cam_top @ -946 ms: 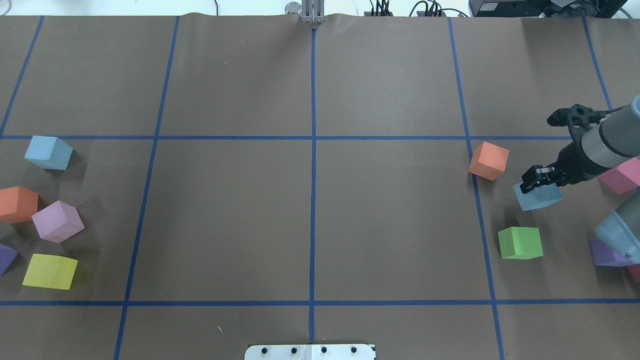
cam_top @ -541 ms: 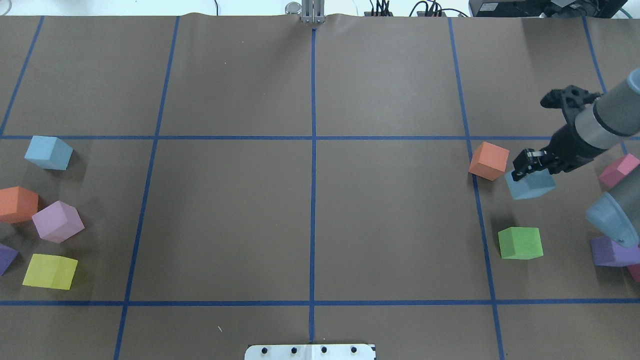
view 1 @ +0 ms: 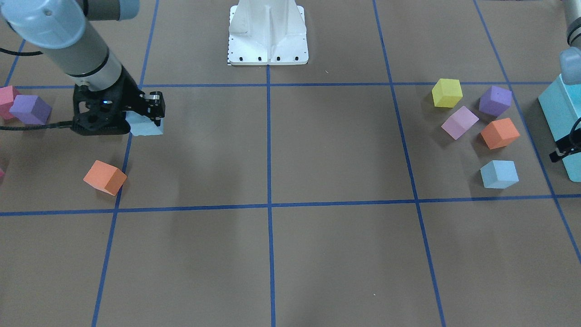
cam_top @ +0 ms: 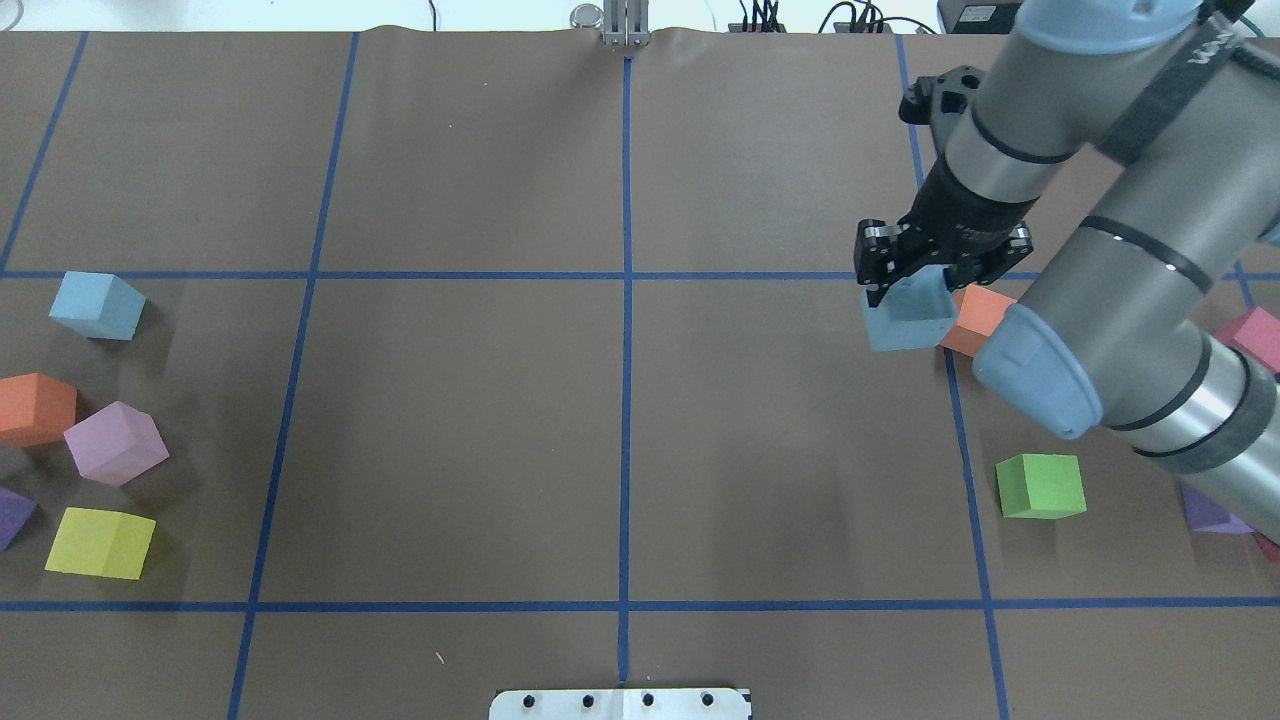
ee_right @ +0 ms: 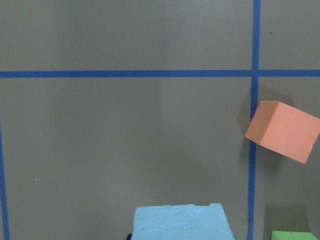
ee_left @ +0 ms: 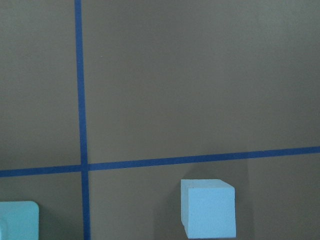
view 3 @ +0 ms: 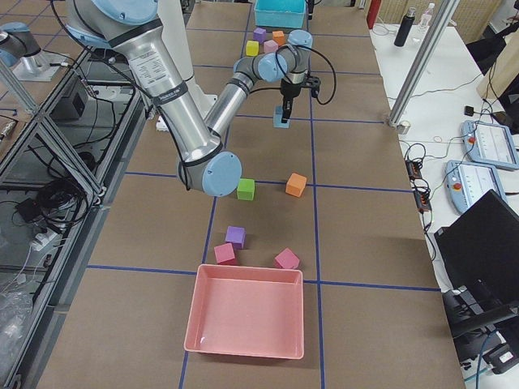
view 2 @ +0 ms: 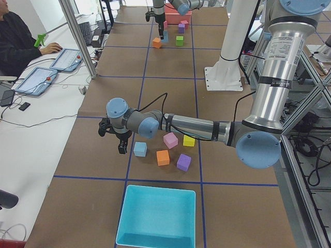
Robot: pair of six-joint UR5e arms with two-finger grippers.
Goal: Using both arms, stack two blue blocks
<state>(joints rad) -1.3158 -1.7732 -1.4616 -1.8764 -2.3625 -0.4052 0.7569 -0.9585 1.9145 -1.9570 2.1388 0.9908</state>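
1. At the far left of the overhead view, the resting blue block (cam_top: pixel 96 305) sits on the counter (cam_top: pixel 470 430). It stands apart from an orange cube (cam_top: pixel 35 408), a lilac cube (cam_top: pixel 115 442) and a yellow cube (cam_top: pixel 100 542), all three nearer the robot.
2. The left claw (view 2: pixel 122 147) shows in the left-side view, low over the counter and just beside the resting blue block. We cannot tell whether it is wide or narrow. Its wrist camera sees the block and one corner of the turquoise bin (ee_left: pixel 17 220).
3. Right of the centre line, the right claw (cam_top: pixel 915 285) points down and is closed narrow on the held blue block (cam_top: pixel 905 322), with one finger on each of two opposite faces. The block hangs clear of the counter.
4. In the overhead view, the held blue block partly hides a second orange cube (cam_top: pixel 990 315). In the front-facing view we see the two well apart.
5. A green cube (cam_top: pixel 1040 486) rests on the counter, nearer the robot.
6. The right arm (cam_top: pixel 1090 250) enters from the right edge.
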